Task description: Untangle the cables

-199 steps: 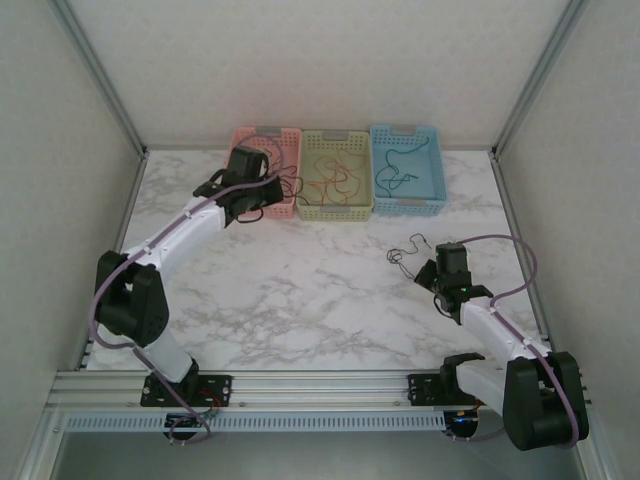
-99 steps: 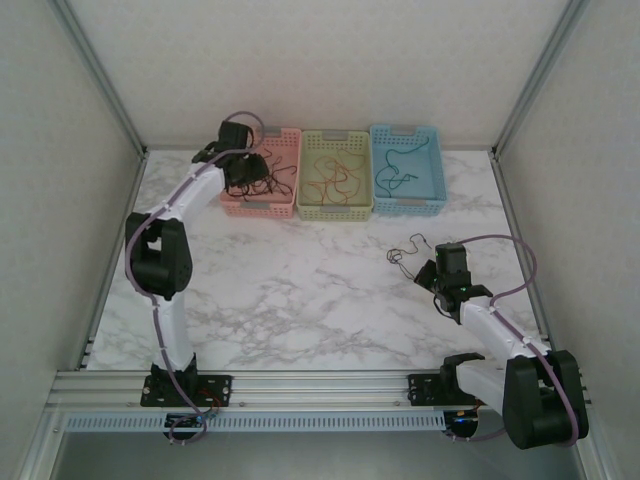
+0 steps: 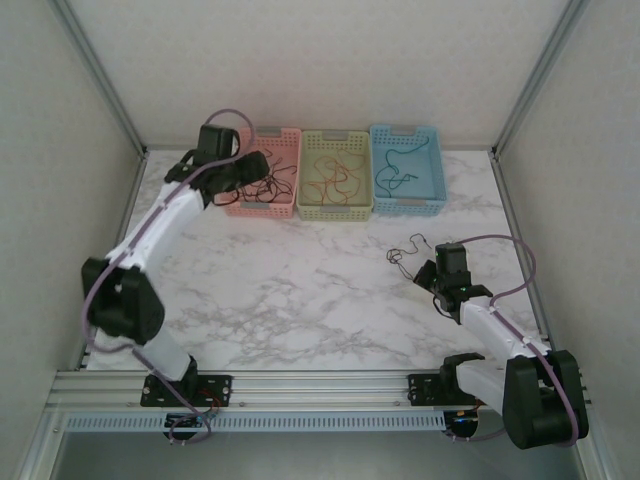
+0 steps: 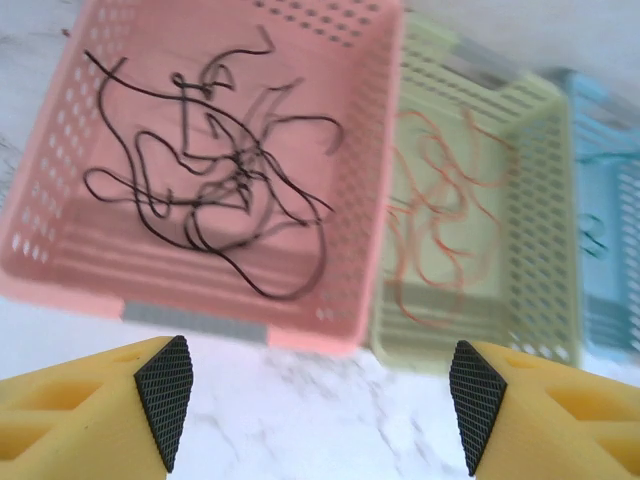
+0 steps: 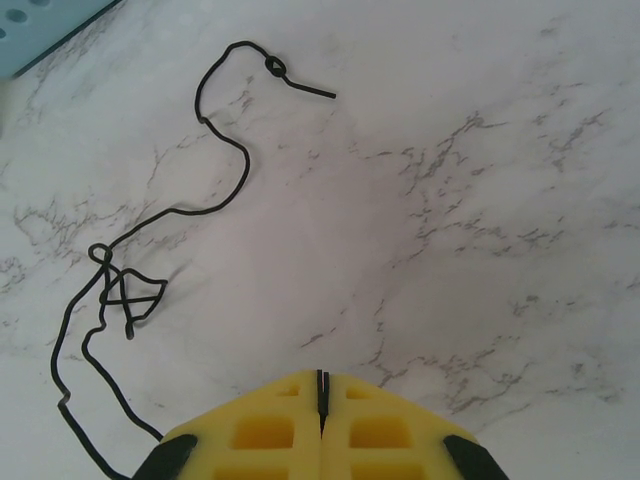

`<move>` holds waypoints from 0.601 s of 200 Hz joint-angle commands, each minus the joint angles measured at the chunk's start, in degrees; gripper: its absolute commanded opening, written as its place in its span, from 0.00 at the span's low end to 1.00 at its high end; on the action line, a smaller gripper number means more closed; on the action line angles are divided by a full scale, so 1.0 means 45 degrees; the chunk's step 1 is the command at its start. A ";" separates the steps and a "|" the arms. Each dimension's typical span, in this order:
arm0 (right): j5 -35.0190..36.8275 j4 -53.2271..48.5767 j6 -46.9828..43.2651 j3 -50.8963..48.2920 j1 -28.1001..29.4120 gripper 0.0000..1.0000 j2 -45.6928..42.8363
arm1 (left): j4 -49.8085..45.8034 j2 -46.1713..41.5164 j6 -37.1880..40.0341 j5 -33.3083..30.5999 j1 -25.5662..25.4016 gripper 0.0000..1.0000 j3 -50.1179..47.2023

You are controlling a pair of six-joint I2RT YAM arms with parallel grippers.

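Two claws, diff states. L claw point(image 4: 318, 400) is spread wide and empty, hanging high in front of the pink basket point(image 4: 375, 180), where black cables point(image 4: 215, 180) lie in a loose heap. R claw point(image 5: 320, 400) is pressed together, nothing seen btw its pads. One kinked black cable point(image 5: 244, 170) lies on the desk point(image 5: 480, 200) just ahead, tail running off beneath the claw. Orange cables point(image 4: 440, 220) are in the green basket point(image 4: 555, 200), teal ones point(image 3: 395, 178) in the blue basket point(image 3: 408, 208). Prob. sorting nearly done: the stray needs R claw to open, drop on it, pinch. Desk is flat, white marble-look; white walls point(image 3: 320, 60), alu frame posts point(image 3: 100, 80).
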 commanded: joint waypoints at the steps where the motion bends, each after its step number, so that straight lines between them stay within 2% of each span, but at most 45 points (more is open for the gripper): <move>1: -0.0389 0.0194 -0.0218 -0.0123 -0.0048 0.00 -0.0315 | 0.0851 -0.1675 0.0036 0.0614 -0.0902 0.71 -0.2142; 35: -0.2182 0.0575 -0.0184 -0.0149 0.0204 0.00 -0.1050 | 0.1928 -0.4202 -0.0347 0.1728 -0.2129 0.71 -0.5819; 50: -0.3532 0.0326 -0.0155 0.0139 0.0451 0.00 -0.1431 | 0.2296 -0.5245 -0.0605 0.2378 -0.2483 0.71 -0.7371; 80: -0.6086 -0.0809 -0.0161 0.2294 0.1525 0.00 -0.1944 | 0.2679 -0.7208 -0.0775 0.3010 -0.2981 0.72 -0.9878; 98: -0.6475 -0.1592 -0.0298 0.3811 0.2752 0.00 -0.1928 | 0.2868 -0.8125 -0.0915 0.2912 -0.3137 0.73 -1.0870; 120: -0.5975 -0.2549 -0.0696 0.5958 0.4282 0.00 -0.1449 | 0.3595 -0.8631 -0.1131 0.3356 -0.3300 0.73 -1.1394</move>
